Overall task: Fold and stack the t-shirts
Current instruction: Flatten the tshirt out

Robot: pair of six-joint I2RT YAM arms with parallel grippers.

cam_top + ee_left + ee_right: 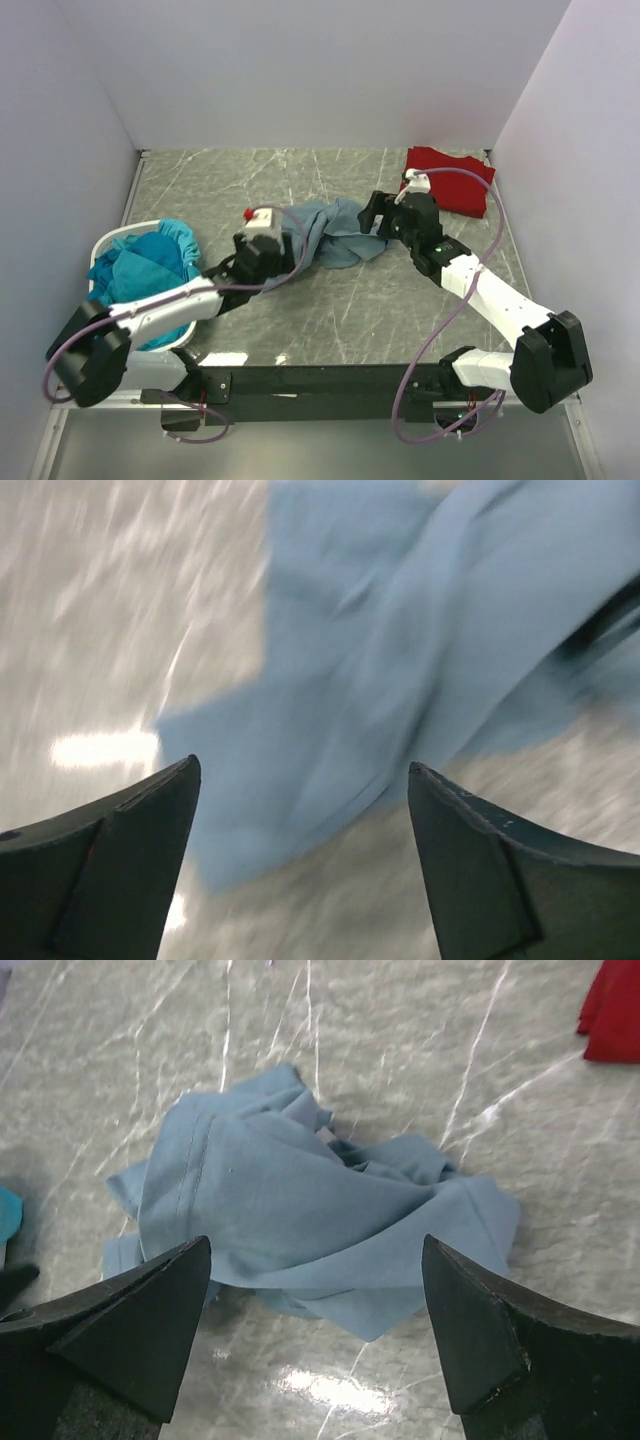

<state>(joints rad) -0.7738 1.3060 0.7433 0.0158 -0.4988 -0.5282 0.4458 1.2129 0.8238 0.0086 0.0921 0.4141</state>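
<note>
At your far left, the teal t-shirts (140,265) sit heaped in the white basket (103,243), well apart from both claws.

Next comes your left claw (302,765). Its fingers stand wide apart with nothing between them. Its wrist view is blurred, but it shows blue cloth just ahead of the tips and below them, with bare table (330,310) on the left.

In the middle of the table, the slate-blue t-shirt (335,238) lies in a crumpled mound, between the two claws. Expect it to be light, limp and soft. It will not hold a shape, it will drape and trail from wherever you pinch it, and a pinch into the mound will likely catch several layers at once. Your best hold is probably a single outer edge. From the right wrist view, a stitched hem runs down the left side of the mound, and a loose corner juts out at the lower right. Either one looks easier to separate than the bunched centre.

Your right claw (316,1240) is also spread wide and empty. It hovers above the right end of the mound without touching it, and the cloth fills the gap between its fingers.

At the far right, the red t-shirt (450,180) lies by the back corner, beyond the right claw and apart from the blue one.
</note>
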